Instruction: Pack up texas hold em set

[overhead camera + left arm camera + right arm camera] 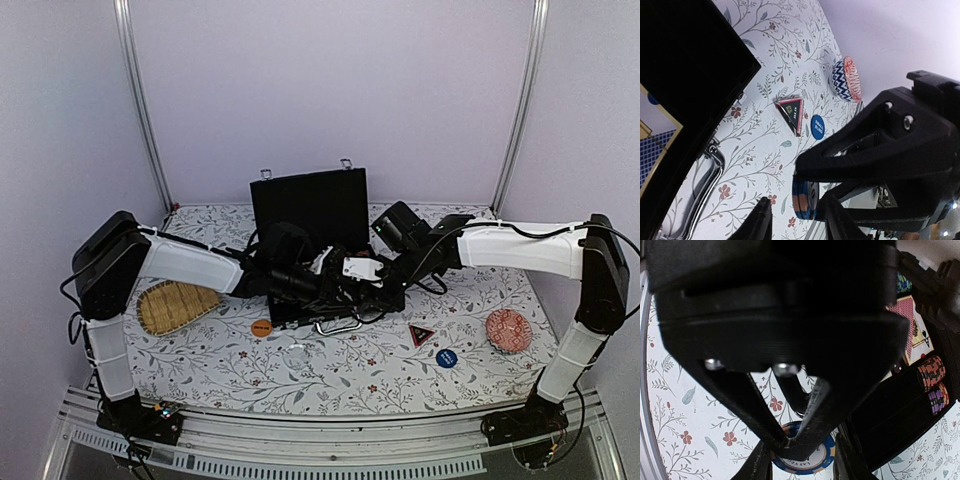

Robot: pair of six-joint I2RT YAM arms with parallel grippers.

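The black case [310, 205] stands open mid-table, lid upright, silver handle [340, 325] toward me. Both grippers meet just above its front edge. My right gripper [802, 462] is shut on a small stack of blue poker chips [805, 457], gripping it across the rims. The left wrist view shows the same blue chips [805, 197] edge-on between the fingers of my left gripper [800, 217], which is open with a gap on each side. Inside the case are orange chips [931, 371], purple chips [937, 397] and a red-backed card deck [912, 327].
A woven straw tray [175, 305] lies at the left and an orange disc [261, 327] near the case front. A triangular marker [421, 335], a blue disc [446, 358] and a red patterned bowl [508, 330] sit at the right.
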